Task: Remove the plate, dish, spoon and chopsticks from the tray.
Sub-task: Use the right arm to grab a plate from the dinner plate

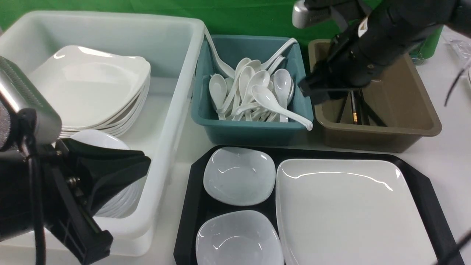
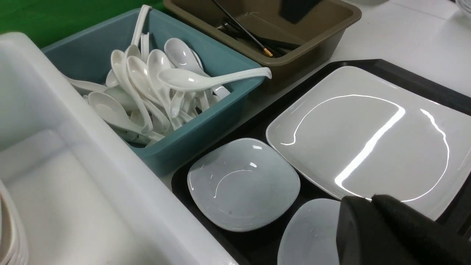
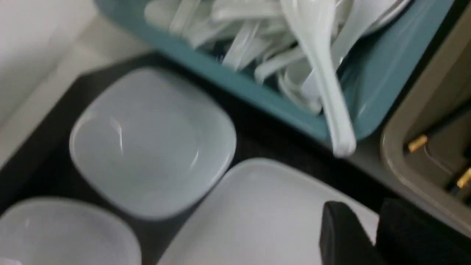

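The black tray point(image 1: 192, 195) holds the large white plate point(image 1: 349, 209) on its right side and two small white dishes, one at the back left point(image 1: 239, 180) and one at the front left point(image 1: 239, 239). No spoon or chopsticks show on the tray. White spoons point(image 1: 257, 92) fill the teal bin; black chopsticks point(image 1: 354, 108) lie in the brown bin. My right gripper point(image 1: 307, 90) hangs over the brown bin's left rim, its jaws a little apart and empty point(image 3: 364, 206). My left gripper point(image 1: 145, 162) is shut and empty over the white bin's front point(image 2: 368, 198).
A teal bin point(image 1: 254, 134) and a brown bin point(image 1: 368, 141) stand just behind the tray. One spoon's handle point(image 1: 300, 120) sticks out over the teal bin's front rim. A big white bin point(image 1: 176, 95) at the left holds stacked plates point(image 1: 92, 88) and dishes point(image 1: 99, 140).
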### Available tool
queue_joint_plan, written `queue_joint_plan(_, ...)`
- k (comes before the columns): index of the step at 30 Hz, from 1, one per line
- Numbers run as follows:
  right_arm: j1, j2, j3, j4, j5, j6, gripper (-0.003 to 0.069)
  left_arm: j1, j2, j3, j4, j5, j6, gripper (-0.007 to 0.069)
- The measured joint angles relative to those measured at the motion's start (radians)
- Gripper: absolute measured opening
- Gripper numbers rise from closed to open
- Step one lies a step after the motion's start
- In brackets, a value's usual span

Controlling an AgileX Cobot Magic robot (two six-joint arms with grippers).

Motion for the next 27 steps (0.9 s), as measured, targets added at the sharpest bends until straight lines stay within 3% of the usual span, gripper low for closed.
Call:
queue_joint_plan(4, 0.105, -0.131, 0.191, -0.079, 0.025, 0.004, 0.0185, 0.000, 0.000, 0.000, 0.001, 0.000, 0.000, 0.0017)
queue_joint_plan(7, 0.191, -0.212, 0.341, -0.112, 0.028, 0.007, 0.0228, 0.000, 0.000, 0.000, 0.001, 0.001, -0.001, 0.0017)
queue_joint_plan(14, 0.380, -0.280, 0.679, -0.120, -0.125, 0.032, 0.0438, 0.000, 0.000, 0.000, 0.001, 0.001, -0.001, 0.0017)
queue_joint_plan(19, 0.411, -0.281, 0.786, -0.120, -0.338, 0.074, 0.0505, 0.000, 0.000, 0.000, 0.001, 0.001, -0.003, 0.0017)
queue_joint_plan(27, 0.414, -0.227, 0.836, -0.120, -0.502, 0.092, 0.0517, 0.000, 0.000, 0.000, 0.001, 0.001, -0.005, 0.0017)
